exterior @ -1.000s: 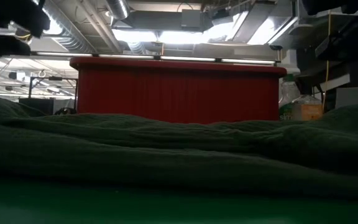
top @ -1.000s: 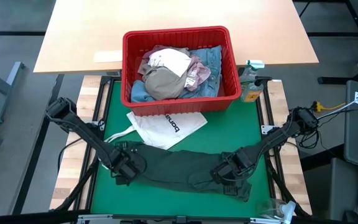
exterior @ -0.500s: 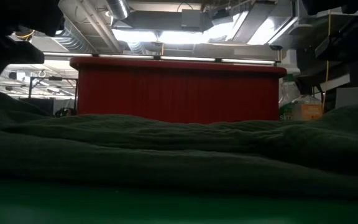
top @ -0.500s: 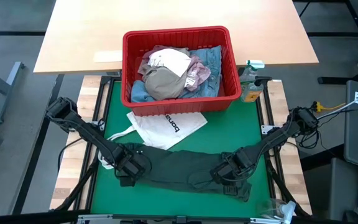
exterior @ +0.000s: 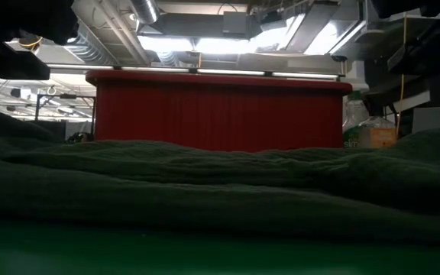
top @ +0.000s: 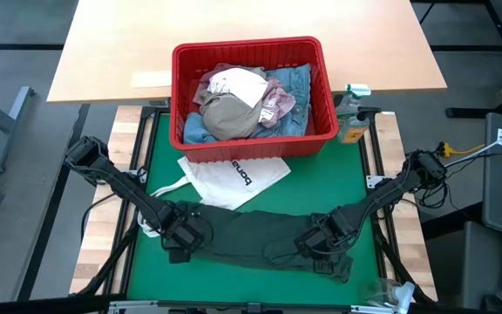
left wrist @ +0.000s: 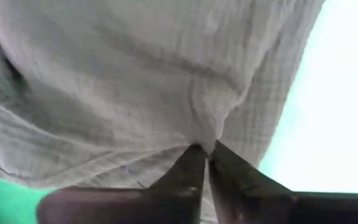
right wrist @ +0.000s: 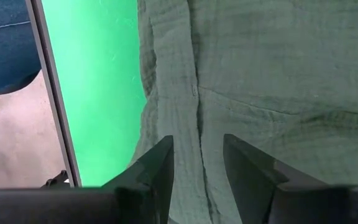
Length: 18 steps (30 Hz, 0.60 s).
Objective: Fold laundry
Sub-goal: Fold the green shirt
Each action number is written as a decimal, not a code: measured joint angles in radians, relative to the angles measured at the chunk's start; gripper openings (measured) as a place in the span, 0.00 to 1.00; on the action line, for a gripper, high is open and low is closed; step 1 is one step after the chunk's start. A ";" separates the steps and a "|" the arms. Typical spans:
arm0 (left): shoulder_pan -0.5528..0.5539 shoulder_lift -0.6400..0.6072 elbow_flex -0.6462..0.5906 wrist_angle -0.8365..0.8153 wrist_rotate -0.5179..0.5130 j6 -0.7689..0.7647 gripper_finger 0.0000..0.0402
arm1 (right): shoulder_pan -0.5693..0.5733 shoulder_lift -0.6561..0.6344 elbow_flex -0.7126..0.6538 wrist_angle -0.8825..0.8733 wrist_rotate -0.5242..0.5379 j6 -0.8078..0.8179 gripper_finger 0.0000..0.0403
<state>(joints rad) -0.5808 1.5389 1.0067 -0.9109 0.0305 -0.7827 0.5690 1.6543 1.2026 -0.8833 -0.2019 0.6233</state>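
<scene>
Where left hand (left wrist: 205,155) pinches, dark green top (top: 251,234)

Overhead, table-level, two close wrist views

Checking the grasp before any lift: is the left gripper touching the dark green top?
Touching. In the left wrist view the left gripper has its fingers closed together, pinching a fold of the dark green top between their tips.
</scene>
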 joint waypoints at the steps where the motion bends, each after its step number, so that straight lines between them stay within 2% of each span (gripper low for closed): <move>1: 0.004 -0.001 0.000 -0.005 0.026 0.000 0.02 | 0.000 0.000 0.000 0.000 -0.006 0.001 0.34; 5: 0.016 -0.002 0.000 -0.045 0.117 -0.001 0.01 | 0.001 0.015 0.000 -0.003 -0.044 0.003 0.34; 11: 0.016 -0.003 0.001 -0.108 0.181 -0.020 0.00 | 0.009 0.076 0.000 -0.007 -0.085 0.000 0.34; 18: 0.016 -0.003 0.001 -0.131 0.176 -0.022 0.01 | 0.009 0.152 0.000 -0.014 -0.157 0.000 0.34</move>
<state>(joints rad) -0.5649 1.5360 1.0080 -1.0415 0.2069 -0.8052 0.5781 1.8060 1.2030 -0.8969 -0.3593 0.6231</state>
